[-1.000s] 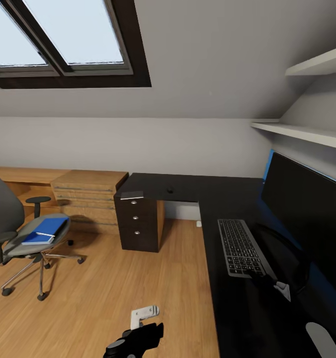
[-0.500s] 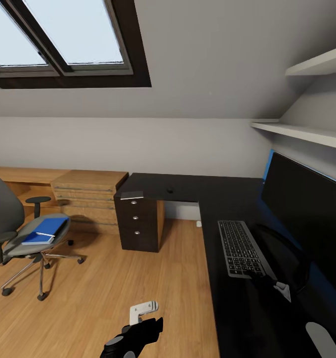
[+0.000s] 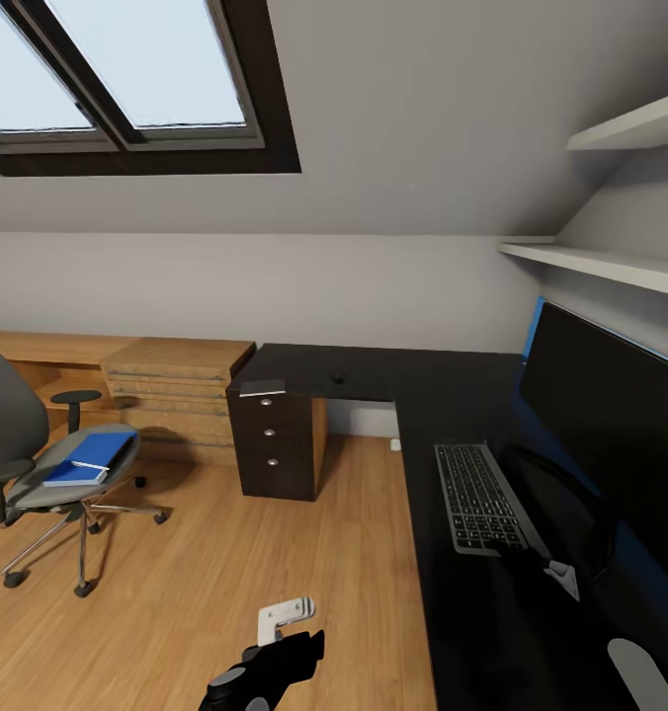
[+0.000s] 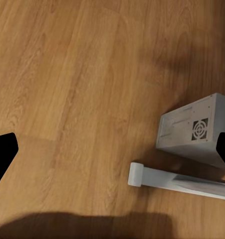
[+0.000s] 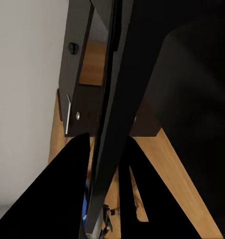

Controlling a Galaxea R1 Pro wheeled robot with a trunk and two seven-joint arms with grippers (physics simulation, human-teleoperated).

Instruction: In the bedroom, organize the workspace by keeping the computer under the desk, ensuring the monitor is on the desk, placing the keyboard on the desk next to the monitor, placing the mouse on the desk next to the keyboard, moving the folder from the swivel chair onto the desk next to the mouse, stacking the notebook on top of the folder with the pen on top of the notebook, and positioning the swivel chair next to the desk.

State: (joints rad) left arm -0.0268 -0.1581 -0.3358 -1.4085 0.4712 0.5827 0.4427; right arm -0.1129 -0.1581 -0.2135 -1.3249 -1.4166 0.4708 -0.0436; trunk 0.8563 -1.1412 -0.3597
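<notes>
Your right gripper [image 5: 105,154] is closed on the near end of the keyboard [image 3: 478,496], which lies flat on the desk [image 3: 443,632] just left of the monitor [image 3: 611,434]; in the right wrist view the board shows edge-on between the two dark fingers [image 5: 62,184]. In the head view the gripper itself is a dark shape against the black desktop and hard to make out. Your left gripper [image 4: 112,152] hangs spread wide over the wooden floor [image 3: 206,573], its fingertips just entering the wrist view's edges.

The mouse [image 3: 339,377] sits on the desk's far wing, well apart from the keyboard. At the far left, the swivel chair [image 3: 38,464] carries the blue folder [image 3: 102,447] with a second blue item just in front of it; its backrest is cut off by the picture's edge. You can make out the pen as a thin white stick on the blue things.
</notes>
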